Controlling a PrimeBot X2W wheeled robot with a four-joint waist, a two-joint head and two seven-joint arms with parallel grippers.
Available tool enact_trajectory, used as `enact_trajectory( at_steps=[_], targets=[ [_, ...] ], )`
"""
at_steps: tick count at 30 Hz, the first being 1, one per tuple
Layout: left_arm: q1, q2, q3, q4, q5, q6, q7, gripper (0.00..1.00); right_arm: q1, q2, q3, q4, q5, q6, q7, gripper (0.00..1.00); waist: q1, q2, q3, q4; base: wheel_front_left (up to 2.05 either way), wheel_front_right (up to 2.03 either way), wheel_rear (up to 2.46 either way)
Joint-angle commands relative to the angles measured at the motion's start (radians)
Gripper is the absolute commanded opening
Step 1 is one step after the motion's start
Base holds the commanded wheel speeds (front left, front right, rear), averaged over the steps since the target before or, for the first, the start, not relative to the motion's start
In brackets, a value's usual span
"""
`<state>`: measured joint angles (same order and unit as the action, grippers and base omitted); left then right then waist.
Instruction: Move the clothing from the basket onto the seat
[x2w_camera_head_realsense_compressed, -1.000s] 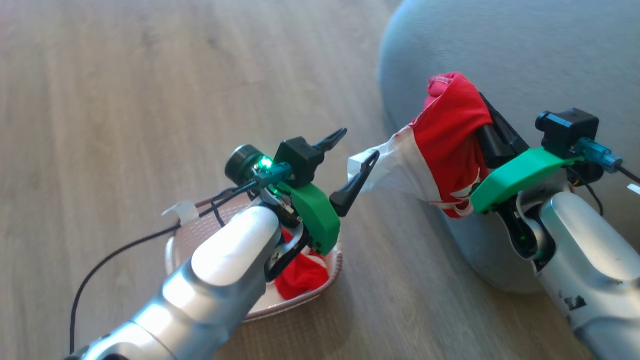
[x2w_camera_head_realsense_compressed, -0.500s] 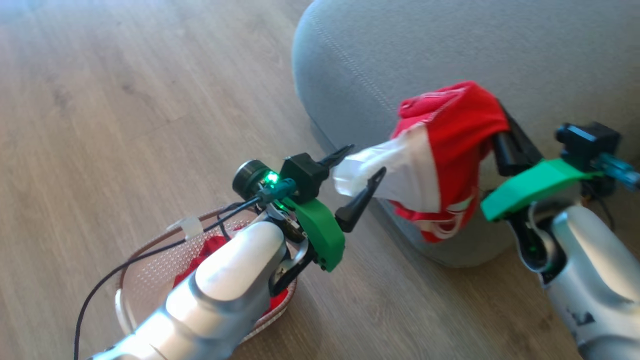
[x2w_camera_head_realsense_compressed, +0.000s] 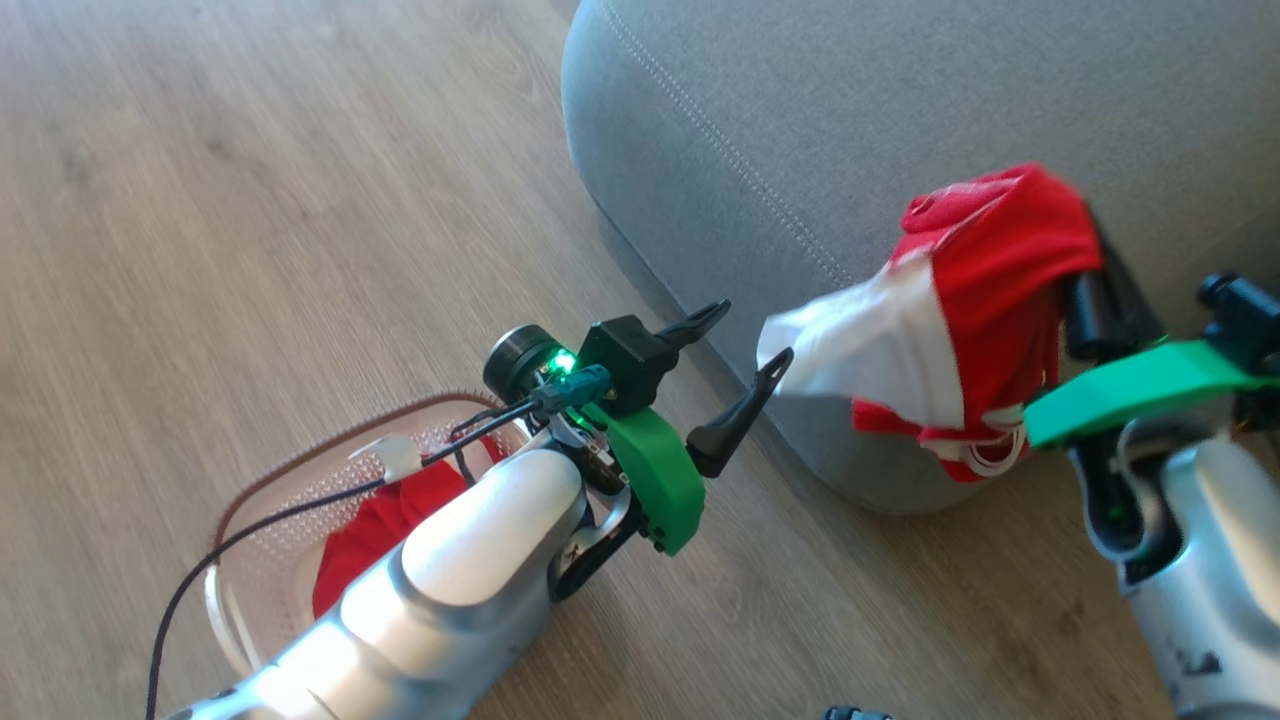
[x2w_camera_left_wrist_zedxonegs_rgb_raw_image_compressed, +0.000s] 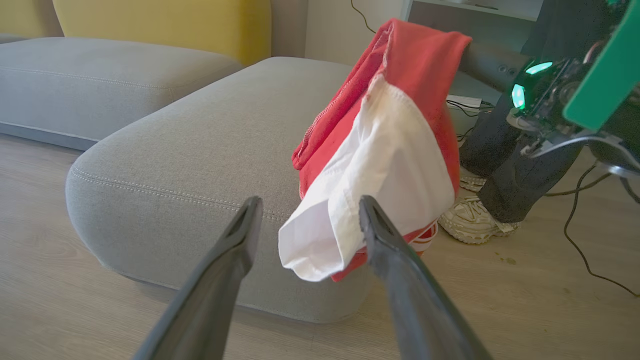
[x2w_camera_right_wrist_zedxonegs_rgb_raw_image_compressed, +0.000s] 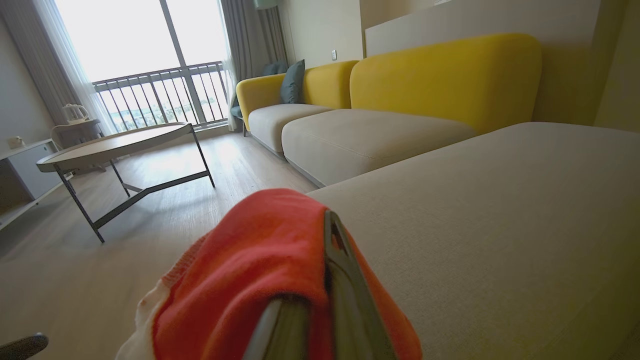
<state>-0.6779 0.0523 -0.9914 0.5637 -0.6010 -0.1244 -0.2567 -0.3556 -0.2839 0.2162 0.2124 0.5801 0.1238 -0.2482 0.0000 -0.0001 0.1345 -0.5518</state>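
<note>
Seat (x2w_camera_head_realsense_compressed: 900, 100): grey woven cloth, matt, slightly coarse grain; 1 line of pale stitching near the edge.
Red-and-white garment (x2w_camera_left_wrist_zedxonegs_rgb_raw_image_compressed: 395, 150): soft cloth. The red part is matt and knit-like with a stitched hem; the white panel is smoother, thinner and creased.
Basket (x2w_camera_head_realsense_compressed: 265, 585): cream plastic with a perforated wall and a faint sheen; brown braided-look rim.
Red cloth (x2w_camera_head_realsense_compressed: 380, 520) in the basket: soft, matt.
Floor (x2w_camera_head_realsense_compressed: 250, 200): wood-grain planks, smooth, low sheen.
Left gripper (x2w_camera_left_wrist_zedxonegs_rgb_raw_image_compressed: 308, 202), 2 fingers (x2w_camera_left_wrist_zedxonegs_rgb_raw_image_compressed: 220, 280): dark, matt, plastic-looking.
Left forearm (x2w_camera_head_realsense_compressed: 480, 540): smooth silver-and-white shell, glossy, with bright highlights.
Green bracket (x2w_camera_head_realsense_compressed: 660, 480): smooth plastic, satin.
Low table (x2w_camera_right_wrist_zedxonegs_rgb_raw_image_compressed: 115, 142): wood-look top, thin dark metal frame.
</note>
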Motion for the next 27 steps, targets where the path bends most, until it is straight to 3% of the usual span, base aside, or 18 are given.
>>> enact_trajectory(
  at_steps=[1, 9, 27],
  targets=[
    [-0.059, 0.014, 0.026, -0.036, 0.002, -0.006, -0.005, 1.00, -0.059, -0.006, -0.015, -0.032, -0.016, 0.007, -0.014, 0.00, 0.0000, 0.0001, 0.019, 0.001, 0.00, 0.00, 0.00],
    [-0.073, 0.040, 0.022, -0.075, 0.031, -0.006, -0.005, 1.00, -0.219, -0.053, -0.035, 0.050, -0.094, 0.007, -0.014, 0.00, 0.0000, 0.0001, 0.097, 0.017, 0.00, 0.00, 0.00],
    [-0.242, 0.046, -0.089, -0.177, 0.083, -0.006, -0.005, 1.00, -0.645, -0.256, -0.283, 0.286, -0.238, 0.007, -0.014, 0.00, 0.0000, 0.0001, 0.390, 0.195, 0.00, 0.00, 0.00]
  ],
)
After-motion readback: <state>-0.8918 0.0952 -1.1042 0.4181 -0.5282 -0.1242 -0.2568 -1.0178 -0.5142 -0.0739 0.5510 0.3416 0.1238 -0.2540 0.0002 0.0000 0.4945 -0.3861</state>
